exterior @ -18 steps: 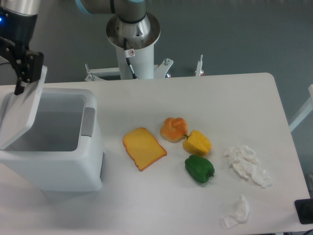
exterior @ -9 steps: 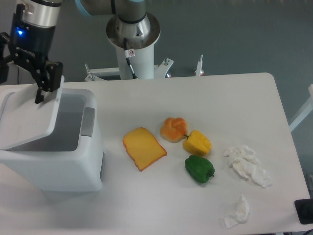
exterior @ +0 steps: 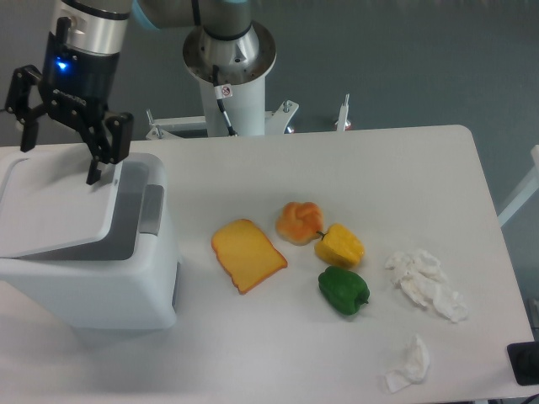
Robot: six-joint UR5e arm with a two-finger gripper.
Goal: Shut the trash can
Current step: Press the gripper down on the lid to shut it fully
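Down comes the lid (exterior: 59, 206), far lower than a second ago, and we see only a thin gap left on the trash can (exterior: 88, 244) at the table's left end. Our gripper (exterior: 61, 160), fingers spread and empty, rides its back edge; nearly shut, we reckon.

The arm's silver-and-black wrist comes down from the top edge at about eleven o'clock in the camera view, a small blue light glowing on its black housing. Below it the gripper (exterior: 61, 160) points downward with its two black fingers (exterior: 99, 151) spread wide apart — one toward nine o'clock, the other toward three — nothing held between them.
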